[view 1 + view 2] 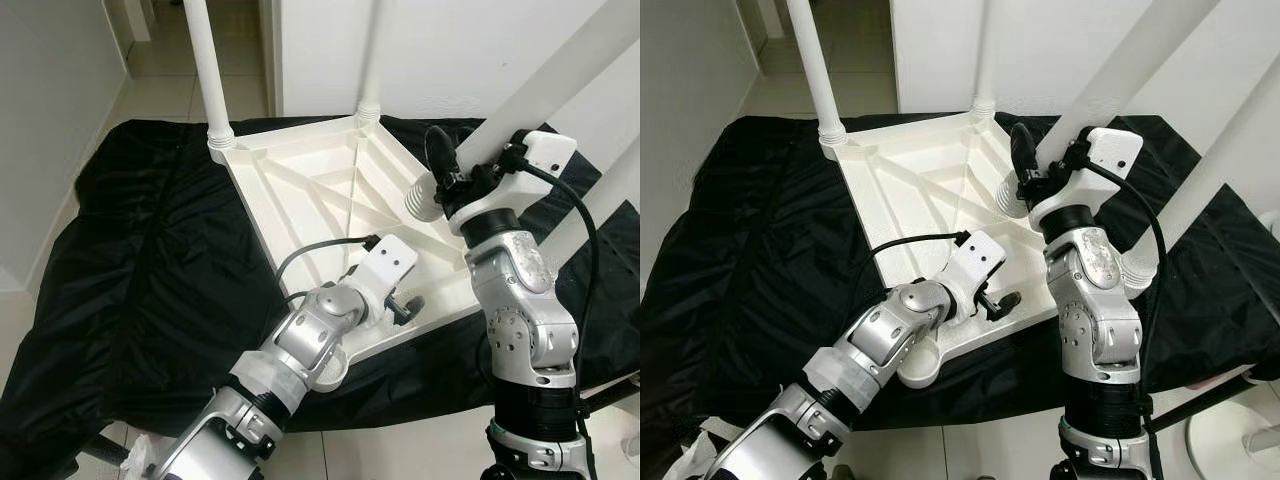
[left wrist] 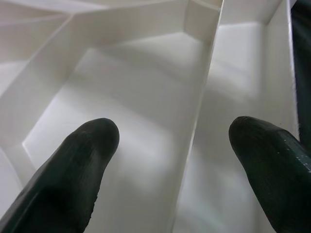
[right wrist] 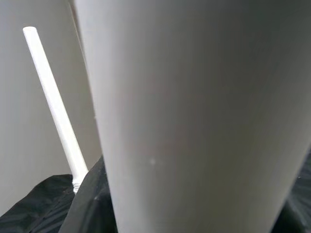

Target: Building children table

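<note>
Your tabletop [image 1: 330, 190] lies upside down on the black sheet [image 1: 140, 260] so its corner sockets face up. The right gripper [image 1: 455, 165] has its fingers clenched around a leg [image 1: 540, 80], tilted with its threaded end in the air above the tabletop, probably to screw it in. The left gripper [image 2: 175, 141] rests spread on the ribs, likely steadying the tabletop.
</note>
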Robot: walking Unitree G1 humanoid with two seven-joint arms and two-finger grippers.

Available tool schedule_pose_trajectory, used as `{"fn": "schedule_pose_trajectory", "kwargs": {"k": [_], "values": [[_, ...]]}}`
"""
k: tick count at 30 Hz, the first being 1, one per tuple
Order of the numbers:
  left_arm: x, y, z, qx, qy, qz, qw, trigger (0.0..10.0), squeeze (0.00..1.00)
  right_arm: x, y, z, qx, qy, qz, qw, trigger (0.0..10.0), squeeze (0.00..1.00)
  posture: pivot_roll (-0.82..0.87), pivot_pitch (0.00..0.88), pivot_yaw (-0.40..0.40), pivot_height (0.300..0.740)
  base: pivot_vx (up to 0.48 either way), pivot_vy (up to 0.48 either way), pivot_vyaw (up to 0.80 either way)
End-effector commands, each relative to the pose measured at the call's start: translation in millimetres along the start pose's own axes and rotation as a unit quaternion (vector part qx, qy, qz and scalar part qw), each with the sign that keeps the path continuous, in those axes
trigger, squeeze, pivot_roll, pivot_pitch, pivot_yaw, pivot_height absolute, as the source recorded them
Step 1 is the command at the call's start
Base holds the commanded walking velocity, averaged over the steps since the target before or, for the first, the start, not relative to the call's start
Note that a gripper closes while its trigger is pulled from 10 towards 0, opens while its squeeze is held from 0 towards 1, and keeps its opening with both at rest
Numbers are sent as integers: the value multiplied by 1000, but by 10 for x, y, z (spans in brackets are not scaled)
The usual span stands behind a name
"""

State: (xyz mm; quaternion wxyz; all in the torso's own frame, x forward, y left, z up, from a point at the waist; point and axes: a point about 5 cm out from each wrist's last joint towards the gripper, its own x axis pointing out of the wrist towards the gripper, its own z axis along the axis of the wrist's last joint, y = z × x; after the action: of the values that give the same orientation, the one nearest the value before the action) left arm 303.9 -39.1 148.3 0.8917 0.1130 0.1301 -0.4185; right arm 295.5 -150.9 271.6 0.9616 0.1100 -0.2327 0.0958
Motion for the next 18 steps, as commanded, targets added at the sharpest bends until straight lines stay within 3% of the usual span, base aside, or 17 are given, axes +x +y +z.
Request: {"fn": "schedule_pose_trajectory", "kwargs": {"k": [1,16,17,18], "values": [[90,-230,76,-18,2,-14,1000,10000,0,36,-3,59,-2,-19,-6,1000,10000,0,-76,7,-4,740,0,0,0],[189,-330,148,-38,27,-2,999,10000,0,68,-6,53,-1,-22,-16,1000,10000,0,-65,35,0,740,0,0,0],[207,-345,141,-37,34,3,999,5137,0,71,-3,53,-1,-23,-17,1000,10000,0,-66,38,1,740,0,0,0],[217,-353,134,-37,38,5,999,5137,0,73,-1,53,0,-23,-17,1000,10000,0,-66,38,1,740,0,0,0]]}}
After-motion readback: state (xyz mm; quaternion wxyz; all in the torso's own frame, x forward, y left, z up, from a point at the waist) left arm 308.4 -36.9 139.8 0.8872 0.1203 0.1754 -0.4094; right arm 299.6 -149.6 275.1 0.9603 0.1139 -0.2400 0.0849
